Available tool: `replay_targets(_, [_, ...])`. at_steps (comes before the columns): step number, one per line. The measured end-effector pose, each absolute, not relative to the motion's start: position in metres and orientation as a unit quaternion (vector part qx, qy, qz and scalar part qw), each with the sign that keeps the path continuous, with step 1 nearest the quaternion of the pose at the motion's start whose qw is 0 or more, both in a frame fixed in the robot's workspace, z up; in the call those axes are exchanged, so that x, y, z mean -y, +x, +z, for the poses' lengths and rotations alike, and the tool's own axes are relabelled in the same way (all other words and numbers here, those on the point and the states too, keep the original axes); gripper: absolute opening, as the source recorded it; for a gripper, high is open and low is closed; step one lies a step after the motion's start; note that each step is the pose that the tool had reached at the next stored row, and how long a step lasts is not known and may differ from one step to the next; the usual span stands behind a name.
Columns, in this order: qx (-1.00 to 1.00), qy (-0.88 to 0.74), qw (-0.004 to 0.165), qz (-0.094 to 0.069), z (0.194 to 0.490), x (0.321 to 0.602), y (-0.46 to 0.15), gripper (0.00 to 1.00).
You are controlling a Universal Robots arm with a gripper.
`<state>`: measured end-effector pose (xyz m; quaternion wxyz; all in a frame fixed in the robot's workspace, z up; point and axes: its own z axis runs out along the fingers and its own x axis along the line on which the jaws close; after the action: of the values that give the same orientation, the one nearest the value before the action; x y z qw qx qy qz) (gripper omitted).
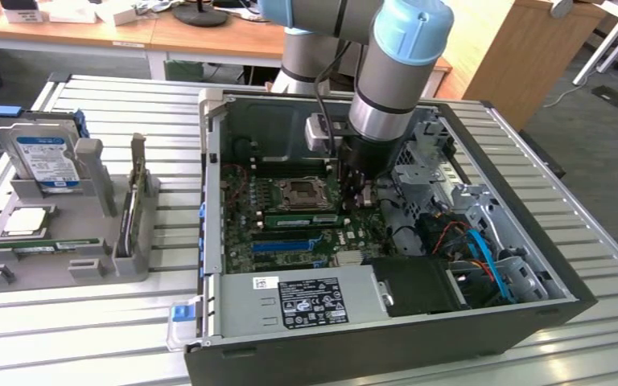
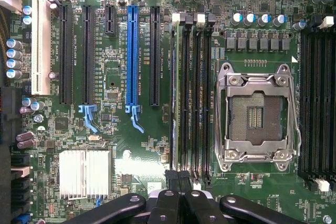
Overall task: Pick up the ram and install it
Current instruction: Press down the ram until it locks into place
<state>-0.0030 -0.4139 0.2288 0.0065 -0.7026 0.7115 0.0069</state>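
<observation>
Inside the open PC case (image 1: 566, 281) on a slatted table (image 1: 73, 338), the arm reaches down over the motherboard (image 1: 245, 241), its gripper (image 1: 357, 191) low beside the CPU socket (image 1: 306, 193). The jaws are fully closed, with nothing seen between them.

The ram (image 1: 300, 219) is on the board, not in the gripper. It stands on edge in the bank of memory slots just in front of the socket, its green face and white label turned toward the exterior camera. Its long axis runs along the slots, from the exterior view's left to the exterior view's right, parallel to the case's front wall. The gripper sits at the stick's right-hand end in that view. Whether the fingertips touch it, and whether it is pressed fully home, cannot be told.

From the wrist camera, the ram (image 2: 172, 103) appears edge-on as a thin strip in the outermost slot of the bank, the one farthest from the socket (image 2: 256, 109) and nearest the black expansion slot (image 2: 155, 56). The closed gripper (image 2: 181, 182) hangs over one end of the bank.

Well apart, at the exterior view's left, a grey tray (image 1: 126, 265) holds a hard drive (image 1: 46, 157) upright and a silver chip (image 1: 28, 219) lying flat.
</observation>
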Motion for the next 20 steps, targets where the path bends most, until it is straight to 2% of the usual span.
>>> replay_targets(20, [-0.711, -0.703, 0.006, 0.007, 0.227, 0.4139, -0.003, 0.11])
